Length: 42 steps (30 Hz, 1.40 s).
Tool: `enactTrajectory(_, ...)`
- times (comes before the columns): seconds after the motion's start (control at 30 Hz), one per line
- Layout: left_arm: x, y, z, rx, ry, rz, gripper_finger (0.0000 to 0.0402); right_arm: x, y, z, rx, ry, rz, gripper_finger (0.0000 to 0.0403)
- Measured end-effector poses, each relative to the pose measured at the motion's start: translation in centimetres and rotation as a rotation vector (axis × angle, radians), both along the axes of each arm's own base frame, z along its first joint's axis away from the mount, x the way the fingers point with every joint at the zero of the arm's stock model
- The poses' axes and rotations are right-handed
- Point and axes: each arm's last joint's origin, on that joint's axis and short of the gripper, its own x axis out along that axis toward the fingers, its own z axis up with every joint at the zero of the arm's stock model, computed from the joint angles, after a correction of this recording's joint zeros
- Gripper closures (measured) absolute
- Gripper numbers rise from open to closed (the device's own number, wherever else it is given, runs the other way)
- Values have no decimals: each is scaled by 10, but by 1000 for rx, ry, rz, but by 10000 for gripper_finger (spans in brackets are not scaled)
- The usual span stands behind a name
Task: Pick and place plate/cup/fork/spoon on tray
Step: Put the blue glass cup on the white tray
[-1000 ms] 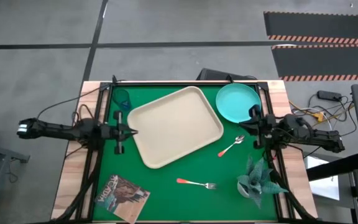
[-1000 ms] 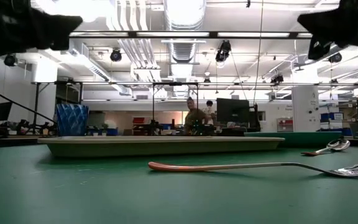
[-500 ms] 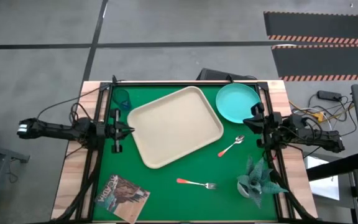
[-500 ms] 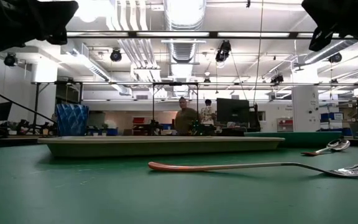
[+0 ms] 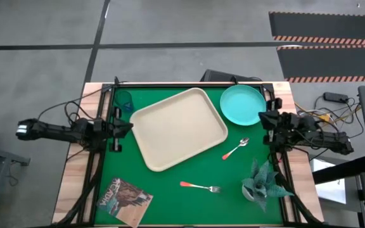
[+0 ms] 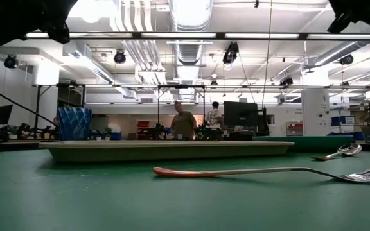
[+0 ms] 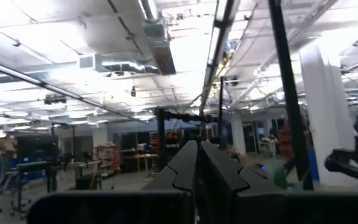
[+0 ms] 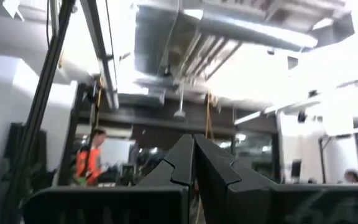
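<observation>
The beige tray (image 5: 178,128) lies slantwise on the green mat and holds nothing; in the low view its rim (image 6: 166,149) runs across the middle. The turquoise plate (image 5: 242,104) rests flat at the far right. Near the far left corner the blue cup (image 5: 125,100) stands upright (image 6: 74,122). The spoon (image 5: 236,149) lies right of the tray, and the fork (image 5: 201,186) lies nearer, its red-orange handle (image 6: 223,171) on the mat. My left gripper (image 5: 129,126) is shut at the tray's left side, clear of it. My right gripper (image 5: 263,118) is shut beside the plate, tipped upward.
A magazine (image 5: 125,197) lies at the near left corner and a potted green plant (image 5: 263,180) stands at the near right. Black frame rails run along the table's left and right edges. A person (image 6: 184,122) stands in the room beyond the table.
Both grippers have risen, tipped their fingers upward and rolled a little. In the high view each has drawn back slightly toward its own side edge. Both have stayed shut. Nothing on the table has moved.
</observation>
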Motion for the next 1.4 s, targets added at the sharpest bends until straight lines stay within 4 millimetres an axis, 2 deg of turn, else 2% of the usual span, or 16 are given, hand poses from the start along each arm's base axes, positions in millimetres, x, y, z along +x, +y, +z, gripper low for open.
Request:
enactTrajectory(0.23, 9, 4, 11, -145, 6, 115, 396, -6, 1, 7, -44, -94, -20, 394)
enactTrajectory(0.43, 25, 9, 6, -352, 64, 223, 396, -14, 3, 16, -88, -213, 25, 394)
enactTrajectory(0.6, 41, 10, 1, -463, 118, 304, 396, -13, 4, 15, -108, -196, 44, 394)
enactTrajectory(1.0, 90, 13, 10, -576, 202, 528, 397, -13, 4, 15, -143, -194, 4, 394)
enactTrajectory(1.23, 110, 20, 30, -613, 341, 690, 401, -14, 4, 16, -150, -201, -6, 394)
enactTrajectory(1.4, 103, 36, 48, -721, 485, 825, 401, -14, 4, 17, -150, -204, -6, 394)
